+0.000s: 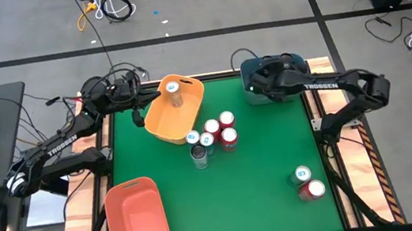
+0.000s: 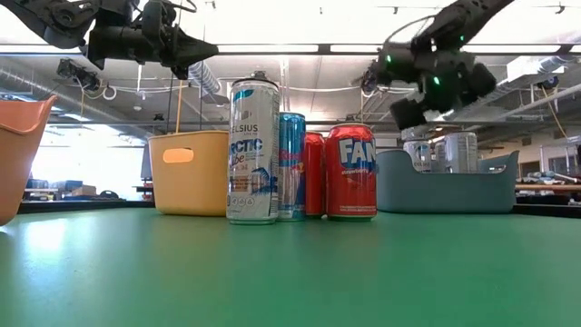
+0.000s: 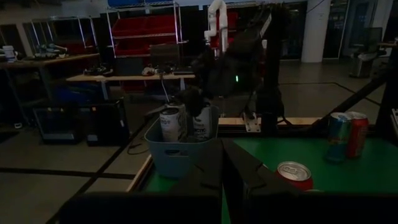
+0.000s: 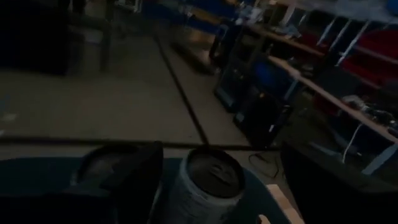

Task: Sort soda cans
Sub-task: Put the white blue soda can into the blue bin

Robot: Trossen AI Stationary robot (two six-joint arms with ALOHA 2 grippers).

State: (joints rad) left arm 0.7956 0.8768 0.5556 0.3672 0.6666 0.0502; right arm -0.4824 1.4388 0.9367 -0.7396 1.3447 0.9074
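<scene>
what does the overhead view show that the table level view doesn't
Only the high view shows a lone can standing inside the yellow bin, the pair of cans near the table's right front corner, and the whole orange bin.

Only the low view shows the can labels: a tall silver Celsius can and a red Fanta can.

Both show the central can cluster, the yellow bin, the blue bin, the left gripper near the yellow bin and the right gripper over the blue bin.
</scene>
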